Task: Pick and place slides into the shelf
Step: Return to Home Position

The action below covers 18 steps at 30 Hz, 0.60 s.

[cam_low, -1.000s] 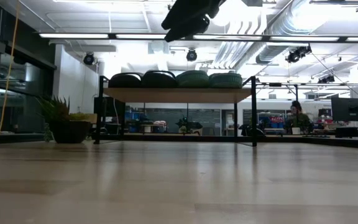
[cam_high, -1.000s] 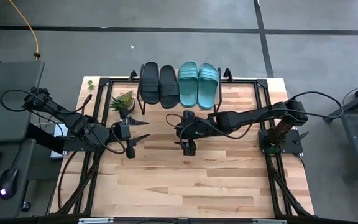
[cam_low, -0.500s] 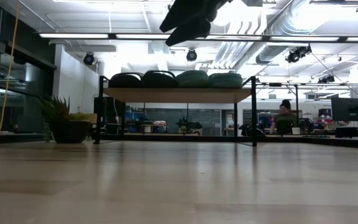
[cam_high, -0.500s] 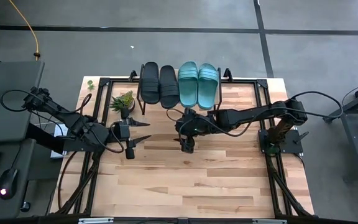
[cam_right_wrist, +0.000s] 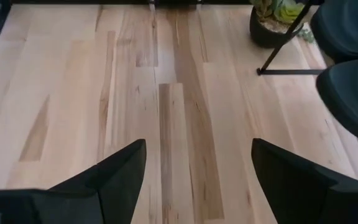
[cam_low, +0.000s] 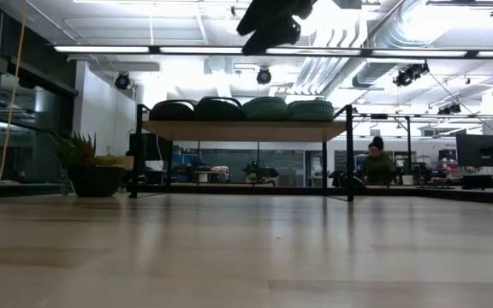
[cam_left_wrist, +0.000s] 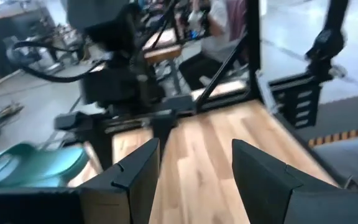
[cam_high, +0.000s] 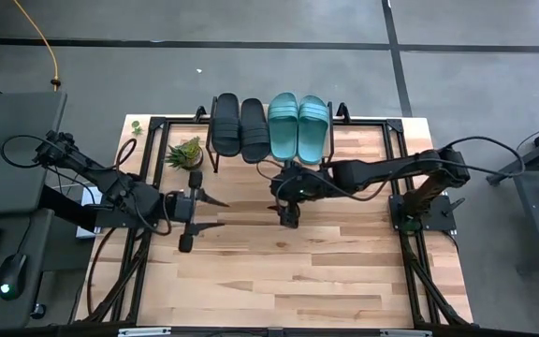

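Two black slides (cam_high: 240,126) and two teal slides (cam_high: 298,126) lie side by side, soles down, on the shelf (cam_high: 215,150) at the table's far edge. The low view shows them in a row (cam_low: 242,109) on its wooden plank (cam_low: 246,130). My left gripper (cam_high: 214,212) hovers open over the table's left middle, pointing right, and its wrist view (cam_left_wrist: 194,168) shows nothing between the fingers. My right gripper (cam_high: 284,195) hangs open above the table just in front of the shelf, also empty in its wrist view (cam_right_wrist: 197,165).
A small potted plant (cam_high: 185,153) stands left of the shelf, beside its black leg (cam_right_wrist: 284,56). A black metal frame (cam_high: 396,140) runs along the table's edges. Bare wooden tabletop (cam_high: 279,271) spreads toward the near edge. A person (cam_low: 375,162) is in the room behind.
My left gripper has swung its fingers a little toward the table's near edge while staying open at about the same spot. The slides have stayed on the shelf.
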Tool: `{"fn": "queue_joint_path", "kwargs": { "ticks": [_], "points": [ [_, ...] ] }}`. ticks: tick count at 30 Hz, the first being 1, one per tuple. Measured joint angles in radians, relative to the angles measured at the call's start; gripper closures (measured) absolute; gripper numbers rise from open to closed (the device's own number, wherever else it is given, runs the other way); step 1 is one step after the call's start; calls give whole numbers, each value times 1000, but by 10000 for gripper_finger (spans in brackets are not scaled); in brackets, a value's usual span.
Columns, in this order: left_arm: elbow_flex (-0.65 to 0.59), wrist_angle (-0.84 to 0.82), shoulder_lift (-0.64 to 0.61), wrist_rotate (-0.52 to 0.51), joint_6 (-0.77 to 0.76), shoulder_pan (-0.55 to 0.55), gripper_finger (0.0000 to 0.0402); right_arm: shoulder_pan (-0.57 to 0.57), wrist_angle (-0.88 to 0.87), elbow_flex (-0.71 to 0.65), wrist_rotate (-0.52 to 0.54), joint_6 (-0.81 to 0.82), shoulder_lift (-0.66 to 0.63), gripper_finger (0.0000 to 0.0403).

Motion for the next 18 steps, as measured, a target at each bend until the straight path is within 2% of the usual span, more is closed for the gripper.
{"fn": "queue_joint_path", "kwargs": {
  "ticks": [6,9,14,18],
  "points": [
    [0,25,1,1,0,2,218,22,-13,0,-4,-2,-56,122],
    [0,26,1,7,-1,38,218,35,-22,0,-4,-13,-78,122],
    [0,11,1,110,-28,159,218,43,-37,0,-4,-27,-97,122],
    [0,1,2,241,-34,252,218,41,-70,0,-3,-27,-102,122]
  ]
}}
